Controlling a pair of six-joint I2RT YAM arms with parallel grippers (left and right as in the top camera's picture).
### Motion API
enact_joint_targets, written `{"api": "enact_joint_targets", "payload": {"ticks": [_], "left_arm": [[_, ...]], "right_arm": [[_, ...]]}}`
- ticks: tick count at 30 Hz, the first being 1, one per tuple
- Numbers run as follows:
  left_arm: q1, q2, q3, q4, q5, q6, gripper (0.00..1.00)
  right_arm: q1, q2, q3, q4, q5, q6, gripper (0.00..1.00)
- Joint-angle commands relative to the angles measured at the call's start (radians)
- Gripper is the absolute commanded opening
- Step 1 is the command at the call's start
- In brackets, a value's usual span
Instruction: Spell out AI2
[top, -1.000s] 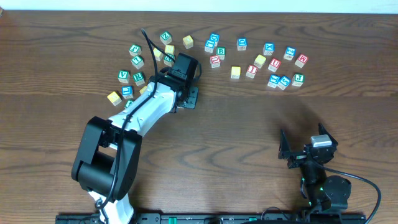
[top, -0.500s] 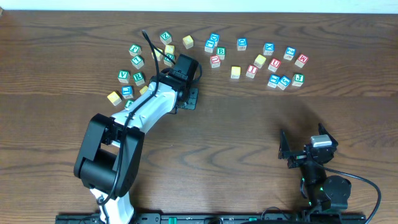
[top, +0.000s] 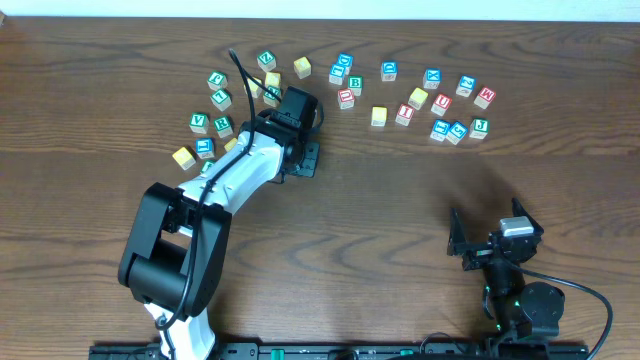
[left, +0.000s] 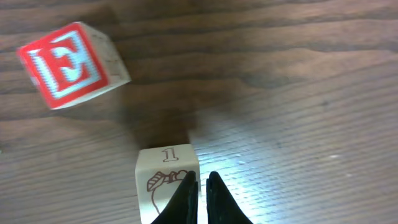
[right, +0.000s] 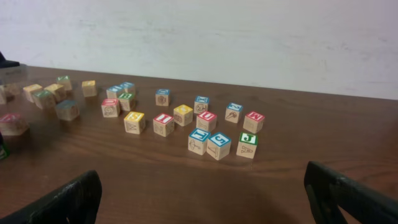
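first pick not yet made; left end effector (left: 199, 188) clenched on nothing beside a pale cube (left: 166, 180), well left of the red "i" cube (top: 404, 114); right end effector (top: 488, 240) released, well apart from that cube on the robot's side; next it likely needs opening, then straddling a needed letter

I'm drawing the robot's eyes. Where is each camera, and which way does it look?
Overhead: above the table, looking straight down; both arms show.
Left wrist: close above the E cube, facing down; shut fingers show.
Right wrist: low, facing the blocks and wall; open fingers show.
Shared: overhead and right wrist both see the green J cube.
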Motion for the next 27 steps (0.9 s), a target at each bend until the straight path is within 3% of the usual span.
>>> {"api": "enact_joint_targets", "payload": {"ticks": [1,17,27], "left_arm": [[0.000,0.037,-0.012,-0.024,0.071,0.037,0.07],[0.000,0.079,-0.005,-0.050,0.080,0.070,0.07],[0.021,-0.174,0.008,-0.063,0.032,0.070,0.07]], "right_arm": [[0.004,0.000,-0.004,0.000,0.007,-0.006,0.99],[0.004,0.000,-0.004,0.000,0.007,-0.006,0.99],[0.004,0.000,-0.004,0.000,0.007,-0.006,0.99]]}}
